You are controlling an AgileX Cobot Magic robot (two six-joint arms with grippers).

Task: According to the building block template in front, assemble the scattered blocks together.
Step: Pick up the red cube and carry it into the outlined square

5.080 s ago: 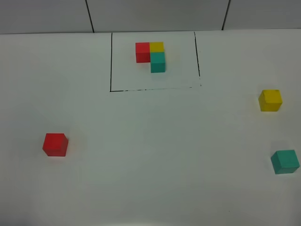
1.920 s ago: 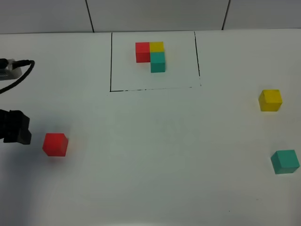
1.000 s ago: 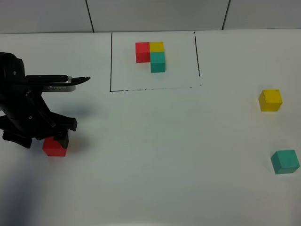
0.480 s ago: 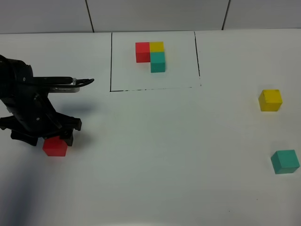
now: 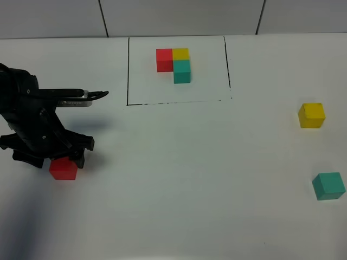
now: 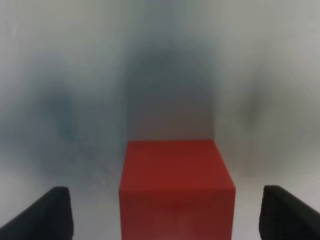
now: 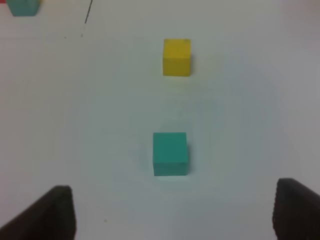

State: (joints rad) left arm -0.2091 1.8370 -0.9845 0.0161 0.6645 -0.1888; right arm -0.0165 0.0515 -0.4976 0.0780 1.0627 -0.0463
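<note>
The building block template (image 5: 174,64) is a red, yellow and teal L-shaped cluster inside a black drawn rectangle at the back middle. The scattered red cube (image 5: 63,169) lies at the left. My left gripper (image 5: 57,158) is down over it. In the left wrist view the gripper (image 6: 168,216) is open, with the red cube (image 6: 176,186) between its fingertips (image 6: 46,216) and not touching them. The yellow cube (image 5: 312,115) and teal cube (image 5: 328,186) lie at the right. My right gripper (image 7: 172,212) is open, short of the teal cube (image 7: 170,153), with the yellow cube (image 7: 176,57) beyond.
The white table (image 5: 190,162) ends at a tiled wall behind the template. The black outline (image 5: 128,70) runs beside the left arm's cable end. The right arm does not show in the exterior high view.
The left arm came in from the left and lowered its open gripper around the red cube. It has barely moved in the last half second. No cube has moved.
</note>
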